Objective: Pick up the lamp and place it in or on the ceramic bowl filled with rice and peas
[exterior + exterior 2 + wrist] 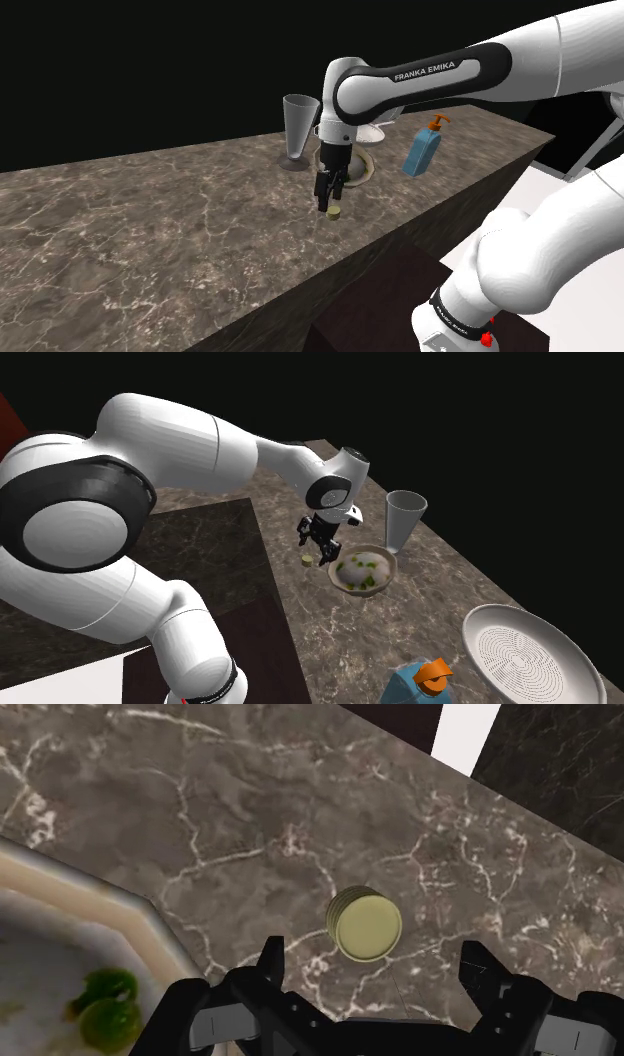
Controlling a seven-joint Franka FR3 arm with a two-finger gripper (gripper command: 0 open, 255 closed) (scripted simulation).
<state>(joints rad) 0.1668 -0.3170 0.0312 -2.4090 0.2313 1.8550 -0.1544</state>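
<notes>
Spread wide, the black gripper [371, 954] hangs over the small ridged yellowish lamp [364, 924] sitting on the marble counter [250, 804] near the rice-and-peas bowl [105, 899], and an off-centre pinch could squirt this squat cylinder away.

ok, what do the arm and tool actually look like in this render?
Arm: glossy white rounded links with dark joints. One dark band carries white FRANKA EMIKA lettering. A black ring with a small red mark sits near the base. Tool: mostly black, with two blocky fingers.
</notes>
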